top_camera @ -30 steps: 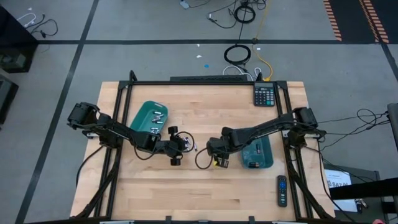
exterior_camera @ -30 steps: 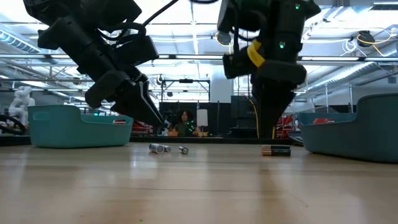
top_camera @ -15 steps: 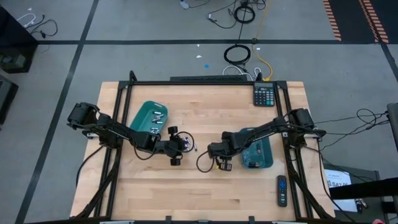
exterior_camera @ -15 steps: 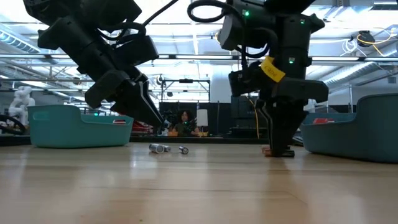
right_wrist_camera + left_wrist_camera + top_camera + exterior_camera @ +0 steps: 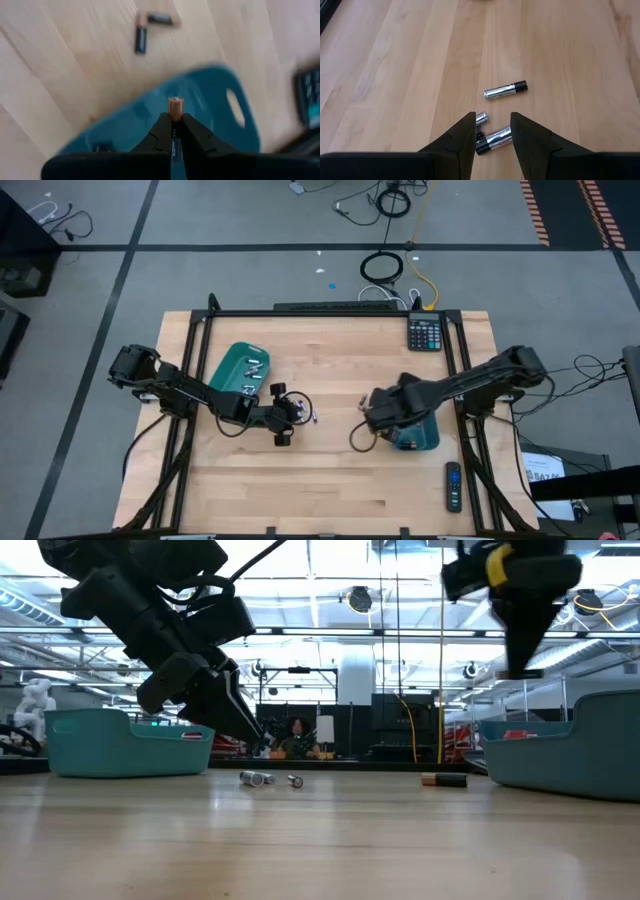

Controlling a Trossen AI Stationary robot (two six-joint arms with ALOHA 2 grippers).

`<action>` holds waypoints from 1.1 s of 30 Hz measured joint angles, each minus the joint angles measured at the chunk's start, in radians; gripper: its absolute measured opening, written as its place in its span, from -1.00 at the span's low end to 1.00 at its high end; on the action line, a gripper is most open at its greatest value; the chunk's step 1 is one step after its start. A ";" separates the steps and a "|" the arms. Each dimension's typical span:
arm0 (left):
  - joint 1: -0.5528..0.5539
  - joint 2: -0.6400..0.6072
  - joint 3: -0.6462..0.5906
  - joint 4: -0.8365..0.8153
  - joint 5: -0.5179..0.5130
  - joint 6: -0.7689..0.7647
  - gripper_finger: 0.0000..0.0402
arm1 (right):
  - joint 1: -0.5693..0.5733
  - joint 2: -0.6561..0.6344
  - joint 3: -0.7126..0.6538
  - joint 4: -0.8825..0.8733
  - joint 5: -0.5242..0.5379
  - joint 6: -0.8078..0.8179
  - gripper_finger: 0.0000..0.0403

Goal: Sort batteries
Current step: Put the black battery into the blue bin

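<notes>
My right gripper [image 5: 175,121] is shut on a dark battery with a coppery end [image 5: 175,106]. It hangs over the right teal tray [image 5: 424,432] and shows high up in the low view [image 5: 520,668]. Two more dark batteries [image 5: 141,40] [image 5: 158,19] lie on the wood beside that tray. My left gripper [image 5: 492,125] stands open just above the table at its middle [image 5: 300,415]. A silvery battery [image 5: 493,140] lies between its fingers and another silvery battery [image 5: 505,90] just beyond. The left teal tray [image 5: 240,368] holds several silvery batteries. My right gripper pinches the battery between its two fingers, which lie along it. The battery's coppery end [image 5: 175,104] sticks out past the fingertips. The fingers point steeply down, and the battery is lifted clear, above the right tray.
A black calculator [image 5: 425,332] lies at the far right corner and a black remote control [image 5: 453,485] near the right front. Black frame rails [image 5: 200,330] run along the table's left, far and right sides. Bare wood spans the front of the table.
My right gripper came down onto the dark batteries on the wood and shut on one. It then rose and swung toward the table's right edge, over the right tray, rolling its wrist. That battery is lifted clear; the others stayed on the wood.
</notes>
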 joint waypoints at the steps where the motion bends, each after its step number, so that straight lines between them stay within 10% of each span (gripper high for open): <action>1: 0.000 0.000 0.000 0.000 0.000 0.000 -0.34 | 0.007 -0.013 -0.011 -0.014 -0.002 0.039 -0.96; 16: 0.000 0.000 0.000 0.012 0.005 0.001 -0.34 | -0.007 -0.041 -0.094 0.159 0.037 0.083 -0.19; 33: 0.000 0.000 0.000 0.031 0.006 0.001 -0.34 | -0.180 0.197 -0.071 0.454 -0.089 -0.297 -0.39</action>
